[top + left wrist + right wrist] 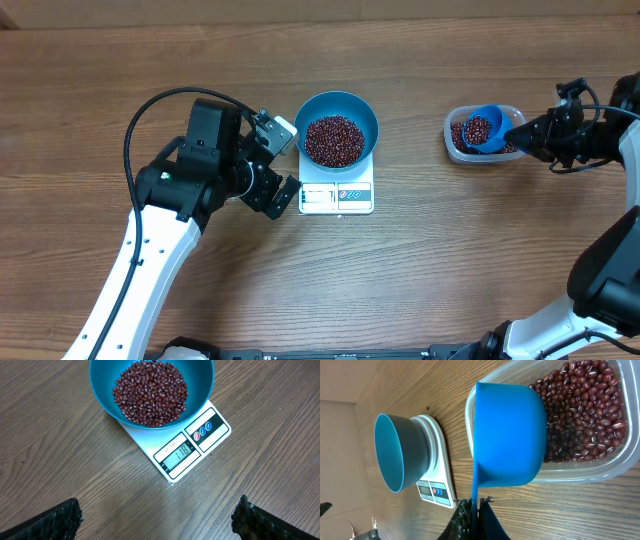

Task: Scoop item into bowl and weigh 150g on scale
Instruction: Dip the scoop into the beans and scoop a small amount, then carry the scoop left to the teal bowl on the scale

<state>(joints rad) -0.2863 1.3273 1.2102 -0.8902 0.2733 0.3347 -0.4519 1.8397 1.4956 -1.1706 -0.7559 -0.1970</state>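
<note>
Wood-grain table (420, 280) ran across the whole overhead view. Toward the left of the frame the left gripper (285, 162) hovered with its jaws spread wide, holding nothing and aimed at the scale. Just right of it, near the centre, the blue bowl (337, 102) sat on the white scale (337, 197), with a good heap of red-brown beans (334, 140) inside. In the left wrist view the display (177, 453) appeared to read 118, so the weighing looked well along but short of the target, and by my reckoning at least one smaller portion was left to add. Further right, a clear tub (450, 135) held the supply of beans. The blue scoop (485, 128), loaded with beans, sat over the tub. At the far right the right gripper (522, 128) was clamped tight on the scoop's handle.
</note>
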